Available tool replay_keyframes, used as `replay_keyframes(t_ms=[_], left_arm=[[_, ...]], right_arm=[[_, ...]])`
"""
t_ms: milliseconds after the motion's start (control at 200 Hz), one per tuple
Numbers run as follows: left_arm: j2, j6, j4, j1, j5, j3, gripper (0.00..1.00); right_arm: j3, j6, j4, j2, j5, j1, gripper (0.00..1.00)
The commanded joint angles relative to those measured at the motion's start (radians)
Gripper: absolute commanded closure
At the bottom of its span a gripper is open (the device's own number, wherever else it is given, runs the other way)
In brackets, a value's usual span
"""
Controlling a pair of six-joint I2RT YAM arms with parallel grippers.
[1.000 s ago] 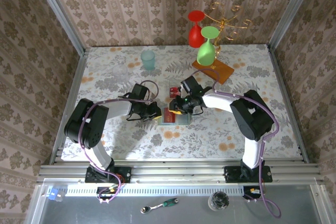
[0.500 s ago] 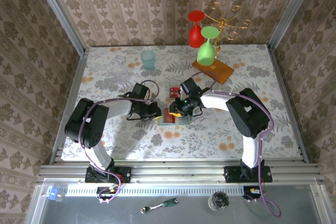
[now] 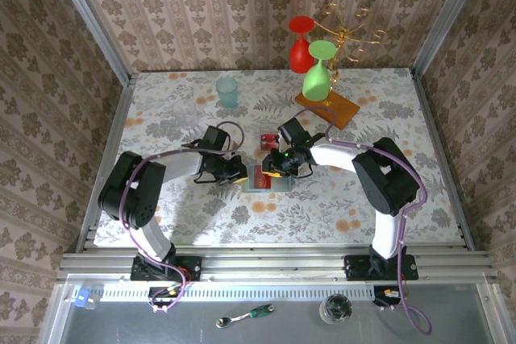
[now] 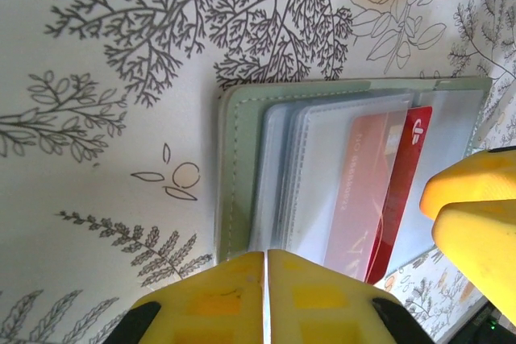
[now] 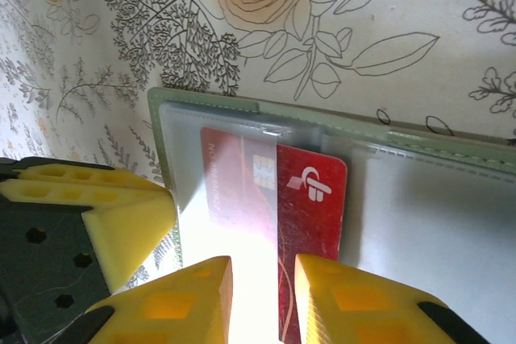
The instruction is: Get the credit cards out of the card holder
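**Red card halfway out, wallet pinned flat**

Red plastic on show at the middle of the floral tabletop (image 3: 339, 199): credit card (image 5: 310, 199) poking partway out of a clear sleeve (image 5: 234, 191), the rest tucked under the film. Under it, open card holder (image 4: 234, 175), lying flat with its grey-green cover down and its clear pages fanned.

At one edge of the holder, left tool (image 4: 266, 267) squeezed nearly shut, apparently a hold-down. Touching the holder or just above it, hard to say. From the opposite side, right tool (image 5: 262, 275) down low, jaws a narrow slot apart, straddling the line where sleeve ends and bare card begins. Nothing seen clamped between them, only glare and a strip of red card in the gap.

Judged stage: lining up the pinch before the pull.

Plenty to go wrong from here:
- **Sleeve and card pinched together:** whole page lifting, card going nowhere.
- **Too shallow a bite on thin, slick plastic:** grip skating off, card nudged back into its pocket.
- **Pull angled across the pocket:** card jamming in the sleeve mouth.
- **Left tool slipping off that smooth cover:** holder dragged across the tabletop along with the card.
- **Two tools crowded over one small wallet:** a real chance of knocking together.
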Motion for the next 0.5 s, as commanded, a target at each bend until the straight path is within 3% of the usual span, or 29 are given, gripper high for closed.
replay_keyframes(t_ms=[0, 495], left_arm=[[-0.033, 0.023, -0.037, -0.002, -0.002, 0.039, 0.89], [0.033, 0.024, -0.031, -0.057, 0.016, 0.088, 0.93]], right_arm=[[0.0, -0.01, -0.023, -0.042, 0.02, -0.004, 0.71], [-0.034, -0.002, -0.011, -0.034, 0.012, -0.021, 0.71]])
